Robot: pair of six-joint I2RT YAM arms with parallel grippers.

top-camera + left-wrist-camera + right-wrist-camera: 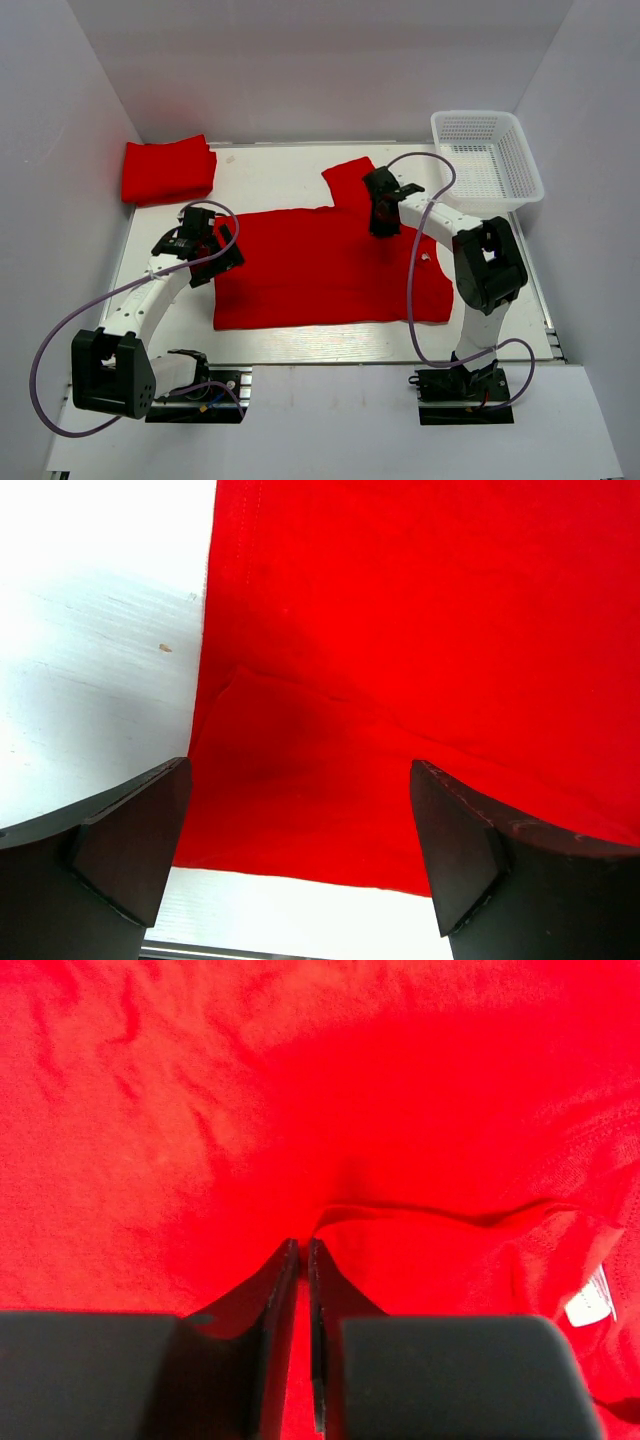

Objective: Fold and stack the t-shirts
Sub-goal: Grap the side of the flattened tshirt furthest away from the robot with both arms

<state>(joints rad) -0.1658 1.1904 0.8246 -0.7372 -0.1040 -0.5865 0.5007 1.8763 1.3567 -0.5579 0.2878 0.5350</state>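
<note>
The spread t-shirt (330,265) lies flat across the middle of the counter (275,172), one sleeve pointing to the far side. A folded t-shirt (168,170) sits at the far left corner, well apart from the basket (480,114). The cloth is judged light, limp and quick to wrinkle, so it will sag and drag unless taken at a hem or corner, preferably at two points at once. Left hand (300,850): fingers spread wide, holding nothing, poised over the shirt's left edge by a corner. Right hand (302,1248): fingers pressed together, tips at a raised fold near the label (588,1305); whether cloth is pinched between them cannot be told.
</note>
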